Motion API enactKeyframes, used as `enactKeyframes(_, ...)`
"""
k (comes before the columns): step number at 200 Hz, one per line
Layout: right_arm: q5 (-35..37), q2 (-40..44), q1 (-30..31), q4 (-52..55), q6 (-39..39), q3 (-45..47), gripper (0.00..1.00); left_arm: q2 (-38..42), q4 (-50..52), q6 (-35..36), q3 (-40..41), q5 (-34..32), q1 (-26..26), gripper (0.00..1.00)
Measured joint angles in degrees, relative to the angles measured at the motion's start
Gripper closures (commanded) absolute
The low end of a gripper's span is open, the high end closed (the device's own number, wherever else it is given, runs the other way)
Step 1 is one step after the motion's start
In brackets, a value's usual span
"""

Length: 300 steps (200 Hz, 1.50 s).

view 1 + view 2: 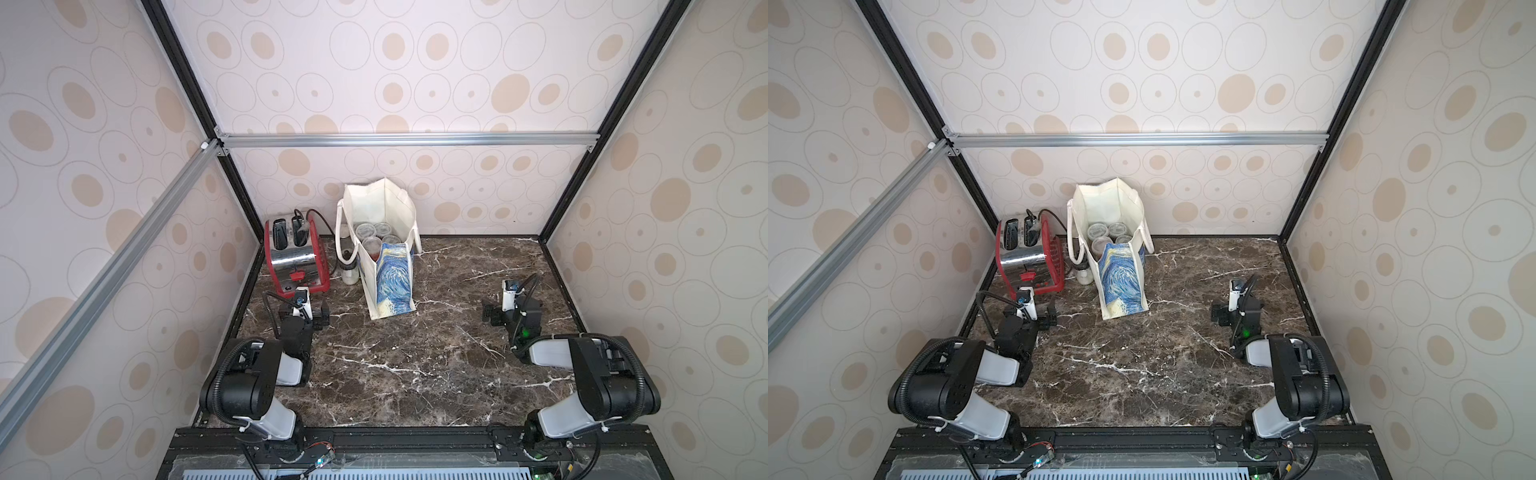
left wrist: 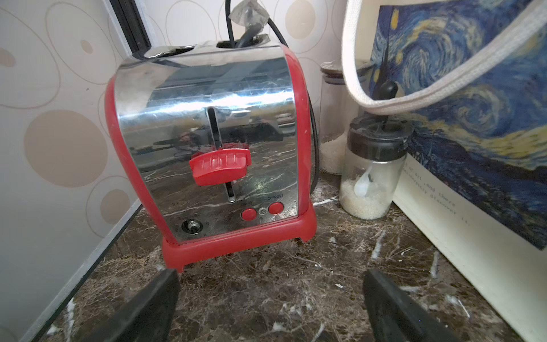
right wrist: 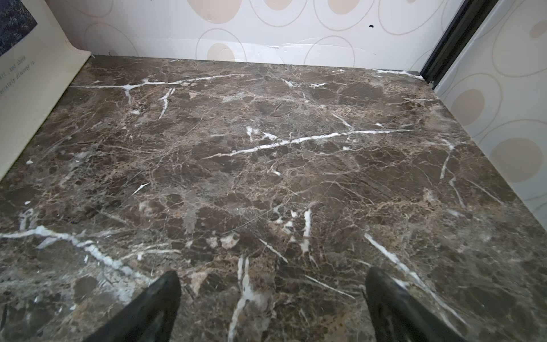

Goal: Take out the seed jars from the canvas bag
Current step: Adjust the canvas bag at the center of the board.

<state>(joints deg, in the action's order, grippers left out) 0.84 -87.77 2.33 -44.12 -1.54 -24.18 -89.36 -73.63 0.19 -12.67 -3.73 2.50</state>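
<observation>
Both top views give you the same high look from the near edge down toward the back wall (image 1: 478, 187), taking in the whole marble table (image 1: 415, 365); the canvas bag (image 1: 392, 282) sits above centre frame. Your left wrist camera sits low and close, facing the toaster (image 2: 207, 142), the canvas bag (image 2: 473, 124) beside it. Your right wrist camera looks low across the marble table (image 3: 266, 177) to the back wall, sharing the canvas bag's edge (image 3: 35, 97).

The seed jars (image 1: 1098, 229) sit inside the upright canvas bag (image 1: 1123, 283).
</observation>
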Motion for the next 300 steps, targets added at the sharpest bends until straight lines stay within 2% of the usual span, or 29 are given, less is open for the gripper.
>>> enactKeyframes(222,0.0,0.09,-0.09,-0.04,0.17,0.0,0.0,0.0,0.0,0.0,0.0,0.04,0.0,0.02)
enactKeyframes(241,0.15,3.13,-0.11,5.86,0.44,-0.98,0.0,0.37,0.17,0.24,0.11,1.6,0.0,0.02)
enactKeyframes(268,-2.43,11.06,-0.15,20.57,1.81,-8.68,0.0,5.51,5.14,1.49,-0.11,5.81,-0.07,0.02)
enactKeyframes(284,-7.17,15.69,-0.15,25.09,2.75,-12.59,0.0,11.08,13.7,3.13,-2.45,9.49,-0.11,0.02)
enactKeyframes(300,-12.61,19.39,0.31,27.67,3.41,-14.49,0.06,14.4,25.57,5.09,-8.63,12.87,-0.11,0.02)
